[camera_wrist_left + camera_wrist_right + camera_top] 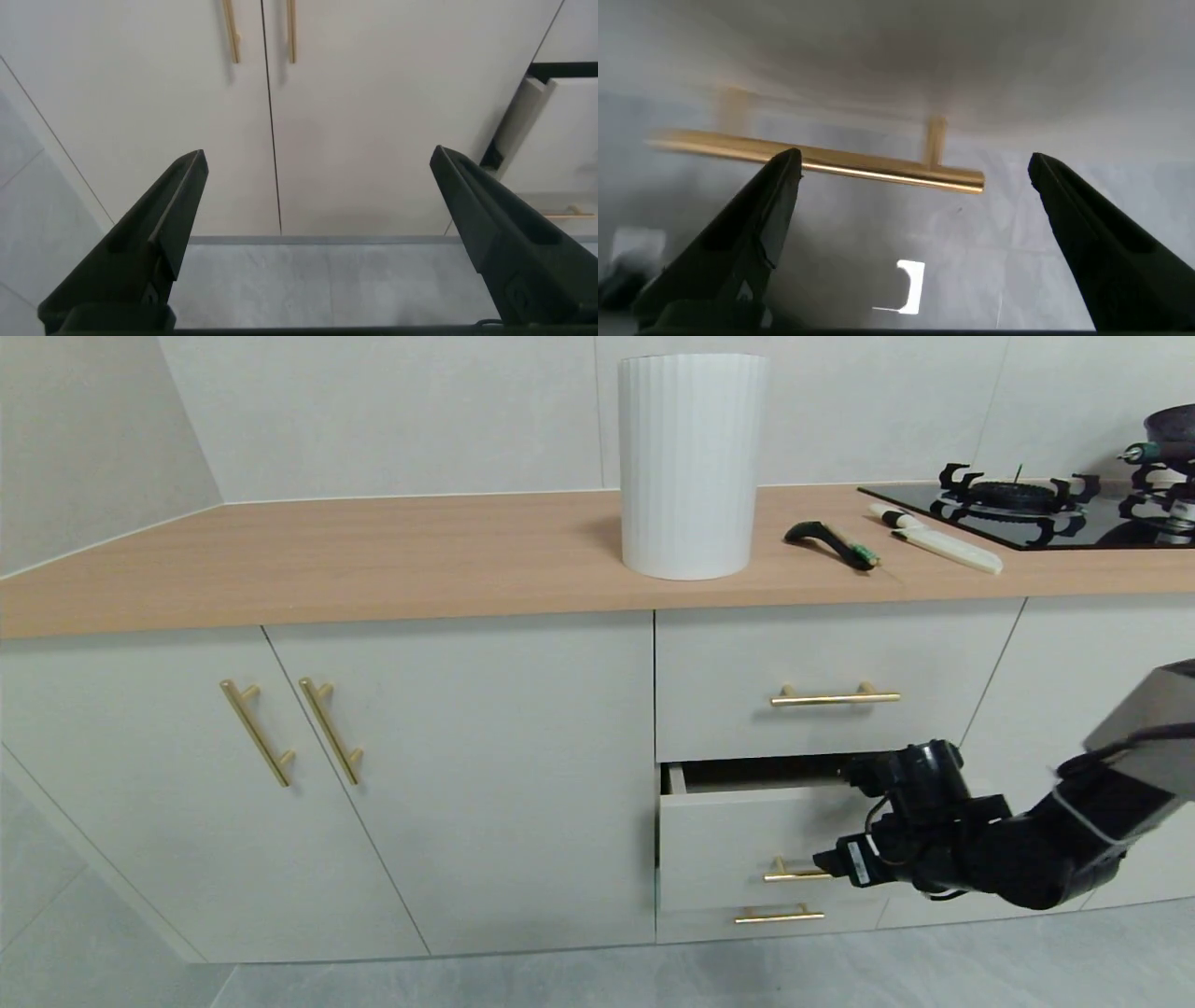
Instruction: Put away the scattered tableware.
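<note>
Close before the brass handle (831, 165) of the part-open drawer (738, 831), holds right gripper (826, 861) with fingers (757, 233) spread wide and empty, seemingly to draw it out further as room for the peeler (831, 541) and knife (943, 546) lying on the counter (373, 560) above that drawer; hangs left gripper (318, 168), equally wide and empty, leftward of it.

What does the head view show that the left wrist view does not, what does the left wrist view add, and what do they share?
Head view: the wooden countertop carrying a white ribbed container, a black-handled tool, a white knife and the hob; also the right gripper at the handle of the partly open drawer.
Left wrist view: the left gripper, jaws wide apart, low before the cabinet.
Both: the cabinet doors' two gold handles, that drawer and the grey floor.
</note>
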